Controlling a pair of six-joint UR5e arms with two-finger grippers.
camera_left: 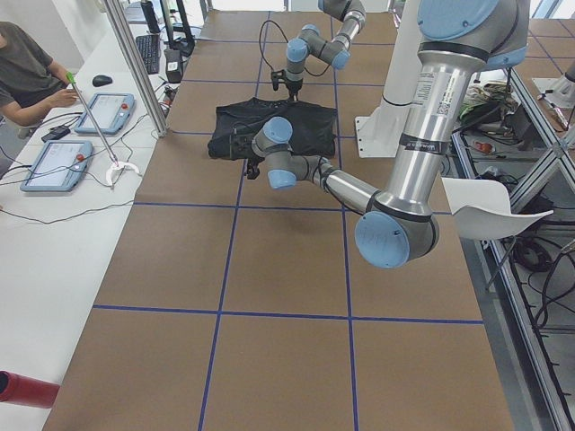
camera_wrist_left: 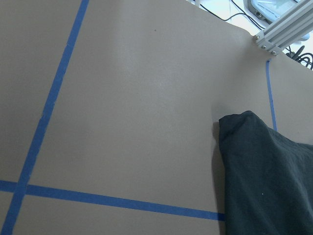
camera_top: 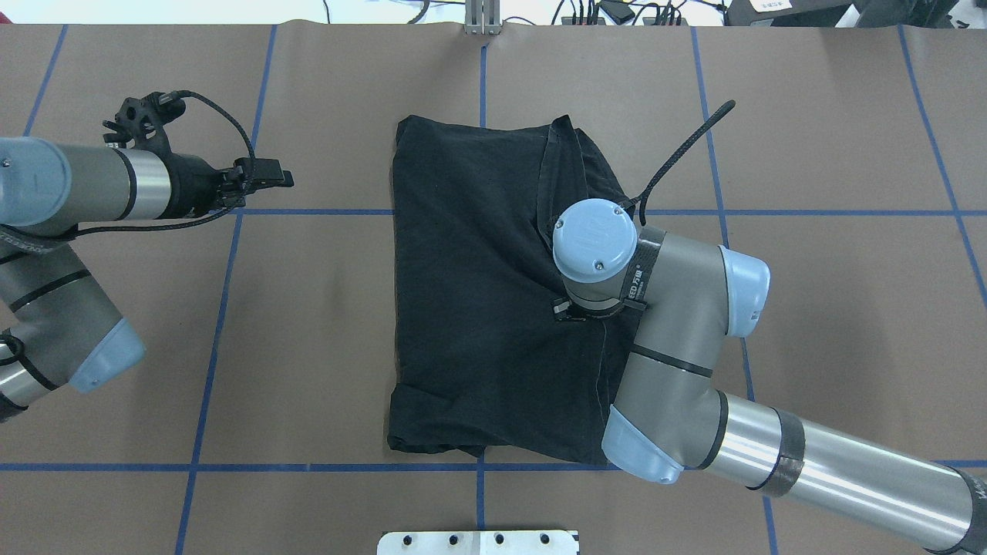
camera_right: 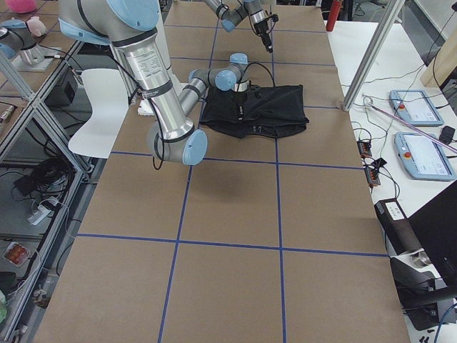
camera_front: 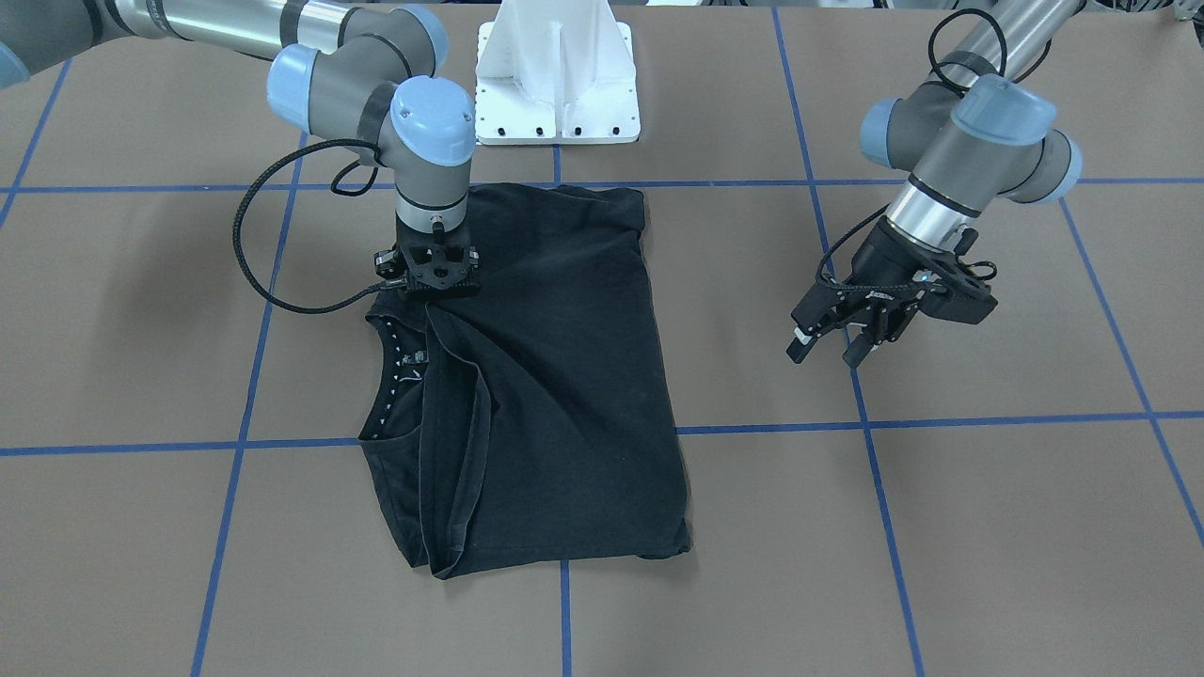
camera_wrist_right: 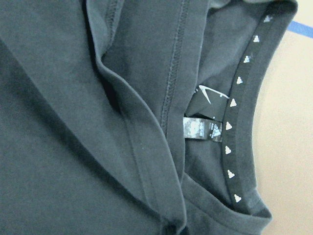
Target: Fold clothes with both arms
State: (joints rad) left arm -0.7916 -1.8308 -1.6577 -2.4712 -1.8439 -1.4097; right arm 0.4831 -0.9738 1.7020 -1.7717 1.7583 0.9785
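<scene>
The clothes are one black T-shirt (camera_front: pixel 555 376) lying partly folded in the middle of the table (camera_top: pixel 308 324), seen from above as a rough rectangle (camera_top: pixel 470 308). Its white-dotted neckband (camera_front: pixel 388 376) faces the view's left, and a sleeve hem lies folded over beside it (camera_wrist_right: pixel 146 161). My right gripper (camera_front: pixel 437 287) points straight down onto the shirt by the collar. Its fingers are hidden under the wrist in every view. Folds in the cloth run toward it. My left gripper (camera_front: pixel 830 350) hangs open and empty above bare table, well clear of the shirt (camera_wrist_left: pixel 264 181).
The white bolted pedestal (camera_front: pixel 557 85) stands just behind the shirt. Blue tape lines (camera_front: pixel 240 442) grid the brown table. In the left side view a person (camera_left: pixel 27 67) sits at a side desk with tablets, behind an aluminium post (camera_left: pixel 135 63).
</scene>
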